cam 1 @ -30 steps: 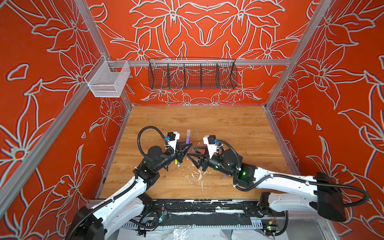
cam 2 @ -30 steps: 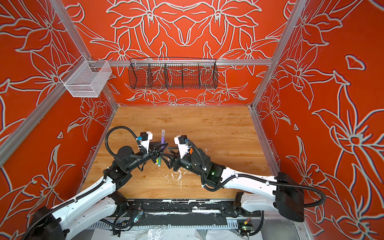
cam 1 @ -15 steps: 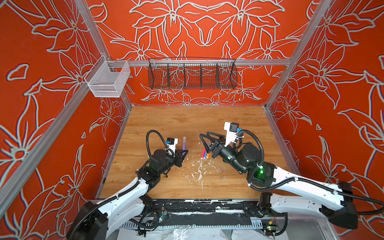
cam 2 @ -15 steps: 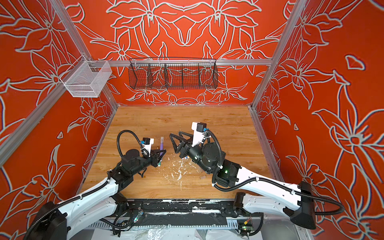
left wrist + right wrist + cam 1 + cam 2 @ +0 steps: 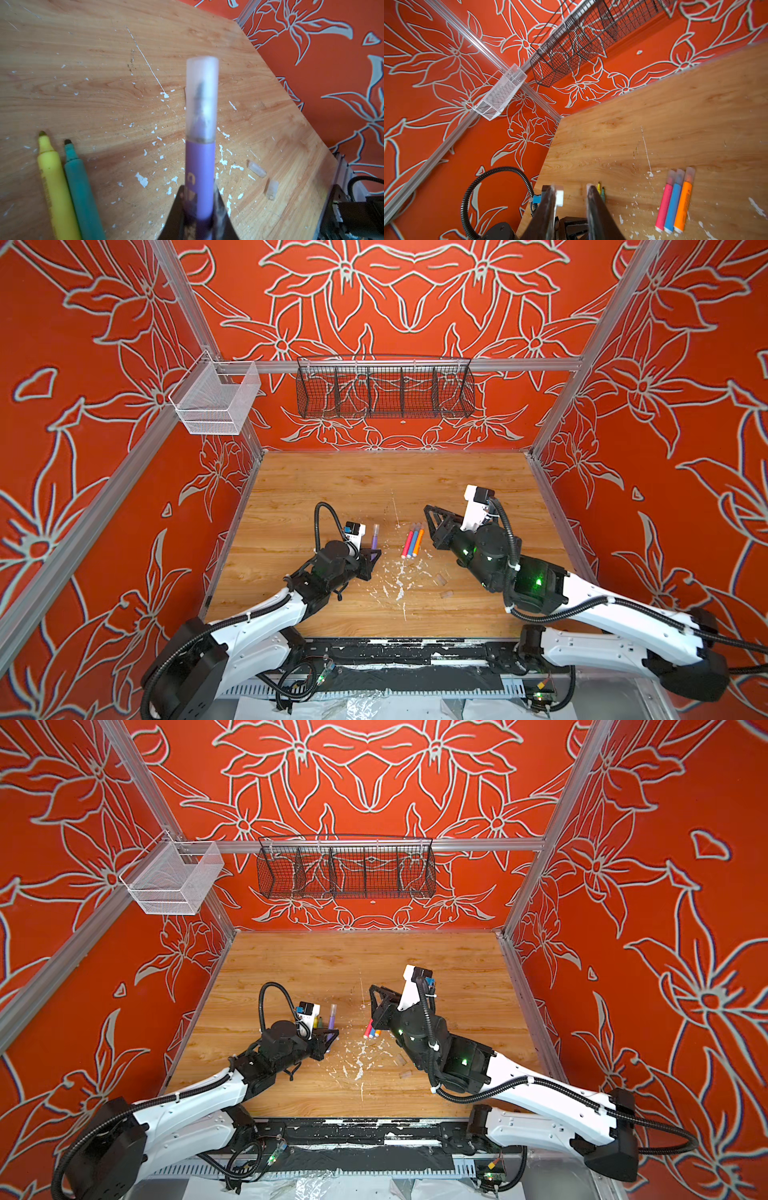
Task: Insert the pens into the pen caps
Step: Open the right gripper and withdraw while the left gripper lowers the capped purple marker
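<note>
In both top views the left arm reaches low over the wooden surface (image 5: 478,489), forearm nearly level, and the left hand (image 5: 372,558) pinches the lower barrel of a purple pen (image 5: 375,536) that points away toward the back wall. The right arm bends up at the elbow, its wrist lifted, and the right hand (image 5: 430,516) hangs above the surface with its fingers aimed toward the middle. A pink pen (image 5: 408,543), a blue pen (image 5: 413,542) and an orange pen (image 5: 418,541) lie side by side just beside it, and two loose caps (image 5: 440,580) lie nearer the front edge. In a top view the right hand (image 5: 376,996) covers most of those three pens. The left wrist view shows the left hand (image 5: 198,193) pressed on the purple pen (image 5: 200,176), a frosted cap (image 5: 202,93) seated over its tip. A yellow pen (image 5: 54,182) and a green pen (image 5: 81,187) lie uncapped and touching on the surface. The right wrist view shows the right hand (image 5: 572,199) with its fingers (image 5: 550,207) parted by a narrow gap, nothing between them.
</note>
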{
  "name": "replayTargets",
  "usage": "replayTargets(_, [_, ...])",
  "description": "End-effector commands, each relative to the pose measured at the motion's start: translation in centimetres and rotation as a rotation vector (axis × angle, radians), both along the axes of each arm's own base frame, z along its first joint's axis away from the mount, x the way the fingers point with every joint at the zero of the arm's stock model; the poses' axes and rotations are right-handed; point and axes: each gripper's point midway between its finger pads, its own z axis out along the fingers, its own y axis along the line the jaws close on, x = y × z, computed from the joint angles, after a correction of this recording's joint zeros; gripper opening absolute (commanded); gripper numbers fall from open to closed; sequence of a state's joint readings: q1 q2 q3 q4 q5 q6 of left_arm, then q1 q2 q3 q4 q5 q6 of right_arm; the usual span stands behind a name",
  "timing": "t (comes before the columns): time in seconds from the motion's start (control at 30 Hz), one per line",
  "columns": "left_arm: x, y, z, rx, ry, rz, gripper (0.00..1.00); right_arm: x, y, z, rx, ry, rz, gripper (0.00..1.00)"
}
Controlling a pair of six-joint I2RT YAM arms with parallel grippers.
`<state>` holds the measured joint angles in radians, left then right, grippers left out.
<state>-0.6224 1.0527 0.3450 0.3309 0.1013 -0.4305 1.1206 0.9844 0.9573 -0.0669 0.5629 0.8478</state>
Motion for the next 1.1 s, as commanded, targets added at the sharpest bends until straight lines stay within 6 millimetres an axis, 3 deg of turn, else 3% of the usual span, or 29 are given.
replayTargets(0.0, [0.7,-0.7,0.4,0.02,-0.015,0.013,0.0,-0.7,0.5,-2.5,-0.053,0.031,0.055,0.32])
replayTargets(0.13, [1.6,-1.1,-1.2,0.066,0.027,0.035,0.0,-0.9,-1.5,-4.8,-0.123,-0.057,0.035,0.52])
replayTargets(0.3, [2.7,-2.2,-3.0,0.167,0.102,0.044,0.0,-0.9,-6.3,-7.4,-0.302,-0.055,-0.068,0.62])
replayTargets(0.47, [4.3,-2.7,-5.7,0.263,0.214,0.087,0.0,-0.4,-9.6,-9.3,-0.406,-0.022,-0.137,0.69])
replayTargets(0.77, [5.4,-3.9,-8.4,0.36,0.341,0.075,0.0,1.7,-11.5,-13.2,-0.484,0.098,-0.128,0.74])
replayTargets(1.07, [6.9,-4.7,-9.3,0.441,0.368,0.059,0.0,4.8,-13.6,-17.3,-0.602,0.199,-0.187,0.76])
